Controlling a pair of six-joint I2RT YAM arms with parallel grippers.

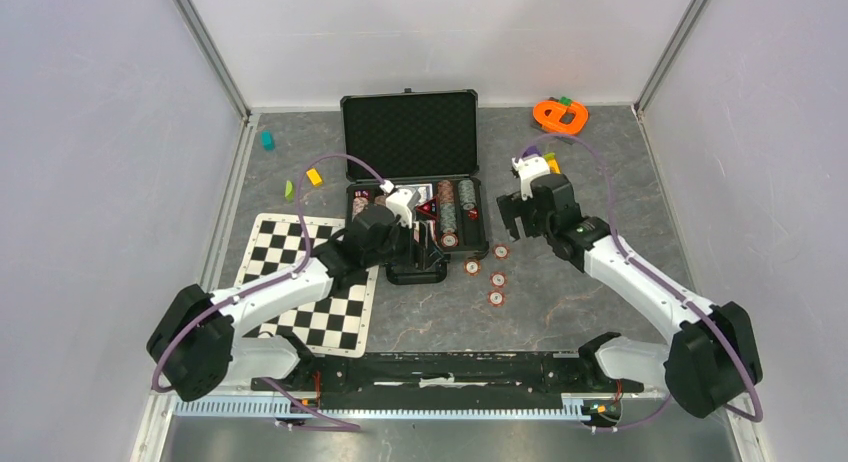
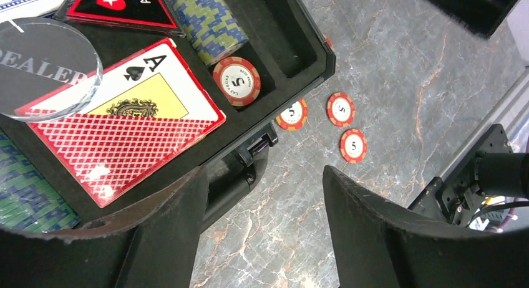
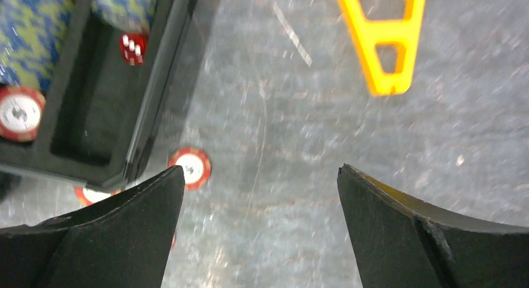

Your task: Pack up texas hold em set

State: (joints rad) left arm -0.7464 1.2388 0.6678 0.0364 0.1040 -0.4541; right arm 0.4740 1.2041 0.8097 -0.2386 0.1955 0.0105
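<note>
From above: black hard foam-lined briefcase (image 1: 410,132) open mid-way across grey table (image 1: 580,302). Four small round red-white poker chips (image 1: 497,279) loose just right of its front corner. Left gripper (image 1: 425,244) at the front edge, right gripper (image 1: 512,220) just right of the case.

Left wrist: fingers (image 2: 156,238) apart, nothing between. Red-backed ace-of-spades card deck (image 2: 125,126) in the tray.

Right wrist: fingers (image 3: 125,232) spread wide, empty, above the table near one chip.

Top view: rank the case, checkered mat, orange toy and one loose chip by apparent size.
1. case, open, largest
2. mat, partly hidden under the left arm
3. orange toy
4. chip, smallest
</note>
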